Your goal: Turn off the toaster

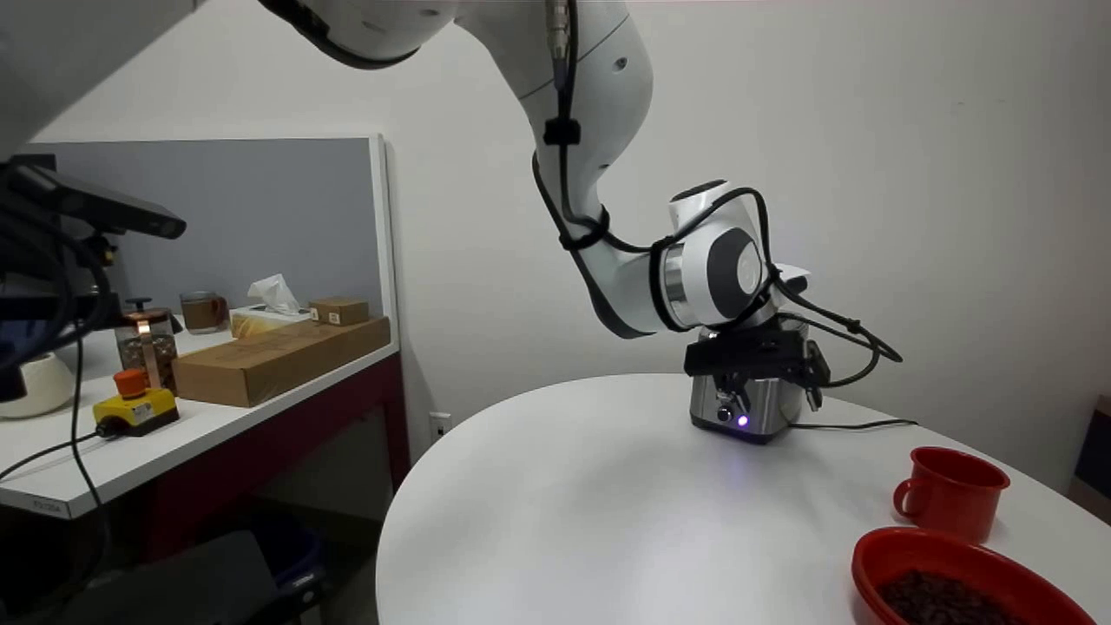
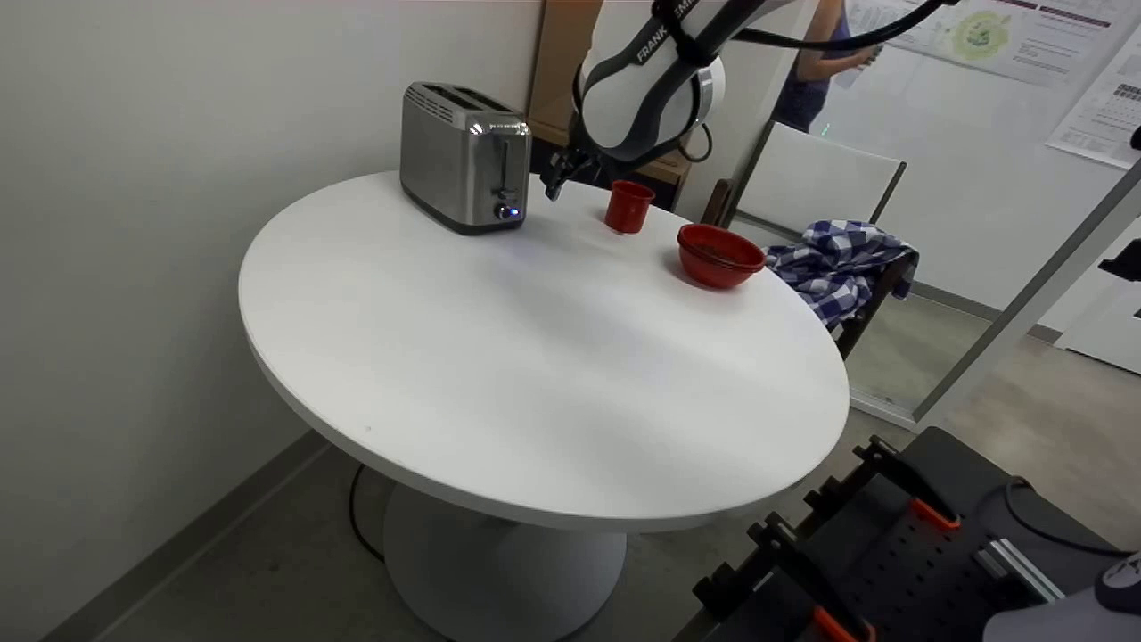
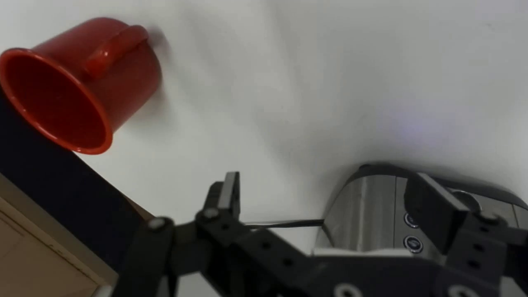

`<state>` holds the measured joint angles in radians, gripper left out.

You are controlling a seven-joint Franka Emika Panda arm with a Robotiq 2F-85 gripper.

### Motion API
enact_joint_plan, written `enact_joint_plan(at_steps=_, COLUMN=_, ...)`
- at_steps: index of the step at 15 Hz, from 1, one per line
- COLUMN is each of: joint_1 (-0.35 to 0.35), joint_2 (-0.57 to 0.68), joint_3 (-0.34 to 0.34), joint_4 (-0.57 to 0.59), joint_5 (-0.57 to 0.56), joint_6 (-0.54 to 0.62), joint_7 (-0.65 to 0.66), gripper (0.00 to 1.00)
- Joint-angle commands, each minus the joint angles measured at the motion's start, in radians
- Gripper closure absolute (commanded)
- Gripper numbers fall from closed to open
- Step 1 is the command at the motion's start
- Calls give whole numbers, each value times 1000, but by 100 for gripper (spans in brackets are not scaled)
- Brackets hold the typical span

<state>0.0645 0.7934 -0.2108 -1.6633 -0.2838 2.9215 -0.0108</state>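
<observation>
In an exterior view the camera faces the toaster [image 1: 765, 404] from well apart, slanting gently; in an exterior view it looks down more steeply at it across the table [image 2: 535, 374]. The wrist view points down beside the toaster. All 3 share toaster and mug [image 3: 101, 88].

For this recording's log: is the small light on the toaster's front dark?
No, an exterior view shows the small light glowing bluish-violet low on the front of the toaster.

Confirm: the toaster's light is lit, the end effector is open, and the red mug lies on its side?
Only the red mug is misread: it stands upright in both exterior views. The toaster has its light lit and the end effector is open.
</observation>
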Motion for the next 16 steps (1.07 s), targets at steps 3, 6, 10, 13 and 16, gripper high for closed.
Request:
enact_joint_plan(at_steps=3, joint_1=49, joint_2=91, joint_3=-44, joint_4=83, joint_5=22, joint_6=22, joint_7=80, gripper=0)
enact_joint_plan(at_steps=6, joint_1=56, joint_2=119, joint_3=-46, joint_4=113, joint_5=27, joint_6=18, joint_7=98, gripper=0)
enact_joint_plan(at_steps=10, joint_1=53, joint_2=150, joint_3=-45, joint_4=150, joint_5=28, joint_6=23, joint_7=99, gripper=0)
enact_joint_plan(at_steps=13, joint_1=53, joint_2=172, joint_3=-45, joint_4=176, joint_5=30, joint_6=25, joint_7=101, gripper=0)
enact_joint_plan(at_steps=16, joint_1=52, joint_2=191, joint_3=-39, joint_4=201, joint_5=34, joint_6=21, joint_7=100, gripper=0)
